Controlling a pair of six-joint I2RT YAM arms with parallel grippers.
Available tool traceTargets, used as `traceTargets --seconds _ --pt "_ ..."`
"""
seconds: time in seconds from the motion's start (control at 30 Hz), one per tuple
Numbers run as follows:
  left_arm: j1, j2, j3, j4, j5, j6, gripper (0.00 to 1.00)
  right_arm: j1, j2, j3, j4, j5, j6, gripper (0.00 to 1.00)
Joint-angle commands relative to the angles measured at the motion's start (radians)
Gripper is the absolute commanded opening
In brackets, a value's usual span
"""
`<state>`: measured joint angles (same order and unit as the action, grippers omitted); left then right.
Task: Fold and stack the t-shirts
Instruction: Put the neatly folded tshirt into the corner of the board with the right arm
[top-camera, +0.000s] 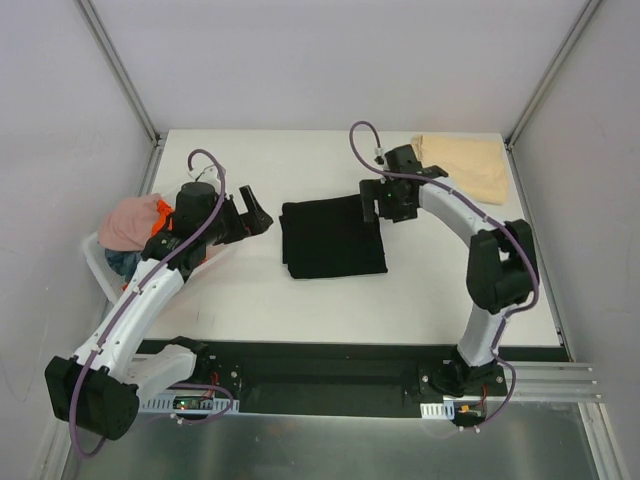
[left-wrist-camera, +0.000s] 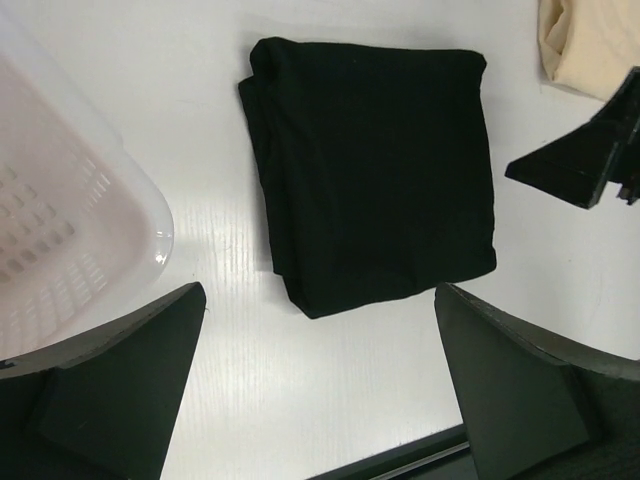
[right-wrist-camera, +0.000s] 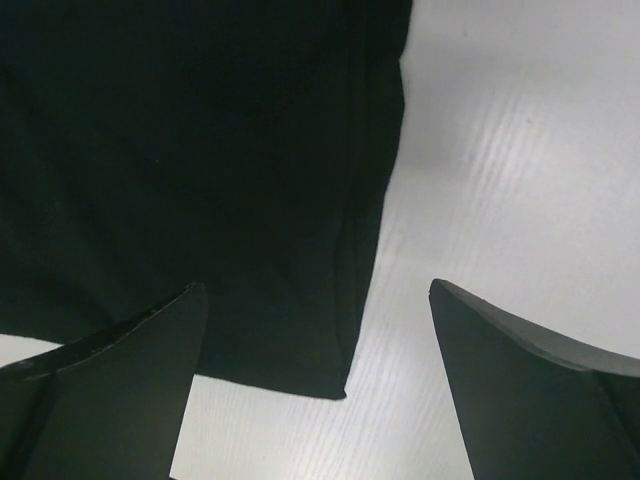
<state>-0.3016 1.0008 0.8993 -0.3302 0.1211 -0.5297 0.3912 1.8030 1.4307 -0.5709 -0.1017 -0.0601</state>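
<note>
The black t-shirt (top-camera: 333, 238) lies in the middle of the surface (top-camera: 240, 300) as a squarish folded packet. Its layered edges show along the left side in the left wrist view, so we judge this fold finished or nearly so. Our right tool (top-camera: 368, 203) hovers at the packet's far right edge with its jaws spread and nothing between them. Its wrist view looks down at a slant on a cloth corner and the bare surface beside it, a good place to pinch or slide the packet. Our left tool (top-camera: 258, 215) hangs just left of the packet, jaws also wide apart and empty, angled toward the cloth so we can watch the fold. The tan t-shirt (top-camera: 465, 165) rests folded in the far right corner, well apart from the black one. It probably marks the spot for the stack, so the black packet likely goes on top of it next. At the left edge the basket (top-camera: 92, 255) holds the waiting clothes, a pink tee (top-camera: 130, 220) and an orange tee (top-camera: 163, 215) on top, within our left arm's reach.
</note>
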Motion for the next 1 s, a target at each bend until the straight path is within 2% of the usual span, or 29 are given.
traceTargets --seconds 0.0,0.2,0.23,0.4,0.57,0.63,0.67,0.7,0.77,0.8,0.87,0.9,0.97 --pt "-0.004 0.061 0.079 -0.02 -0.011 0.033 0.99 0.014 0.116 0.108 -0.04 -0.004 -0.014 0.97" --pt "-0.004 0.125 0.102 -0.041 -0.012 0.039 0.99 0.047 0.243 0.163 -0.099 0.01 -0.003 0.99" --pt "-0.004 0.14 0.107 -0.044 -0.006 0.039 0.99 0.052 0.258 0.178 -0.113 0.011 0.0 0.95" --pt "-0.004 0.188 0.147 -0.056 0.023 0.042 0.99 0.083 0.315 0.165 -0.132 0.03 0.035 0.93" --pt "-0.004 0.237 0.177 -0.066 0.026 0.045 0.99 0.103 0.361 0.169 -0.145 -0.009 0.057 0.76" --pt "-0.004 0.251 0.188 -0.069 0.031 0.043 0.99 0.121 0.377 0.172 -0.146 0.016 0.057 0.65" --pt "-0.004 0.255 0.188 -0.07 0.031 0.043 0.99 0.132 0.383 0.183 -0.15 0.026 0.057 0.6" --pt "-0.004 0.263 0.19 -0.073 0.031 0.043 0.99 0.132 0.387 0.191 -0.152 0.037 0.057 0.49" --pt "-0.004 0.268 0.193 -0.075 0.028 0.045 0.99 0.138 0.404 0.209 -0.149 0.046 0.057 0.38" --pt "-0.004 0.271 0.194 -0.078 0.026 0.046 0.99 0.137 0.412 0.218 -0.15 0.06 0.059 0.28" --pt "-0.002 0.274 0.197 -0.086 0.017 0.051 0.99 0.136 0.43 0.243 -0.159 0.086 0.034 0.16" --pt "-0.002 0.272 0.197 -0.089 0.009 0.053 0.99 0.133 0.435 0.272 -0.165 0.127 0.022 0.05" --pt "-0.002 0.269 0.199 -0.101 -0.015 0.054 0.99 0.13 0.434 0.312 -0.187 0.172 -0.01 0.01"
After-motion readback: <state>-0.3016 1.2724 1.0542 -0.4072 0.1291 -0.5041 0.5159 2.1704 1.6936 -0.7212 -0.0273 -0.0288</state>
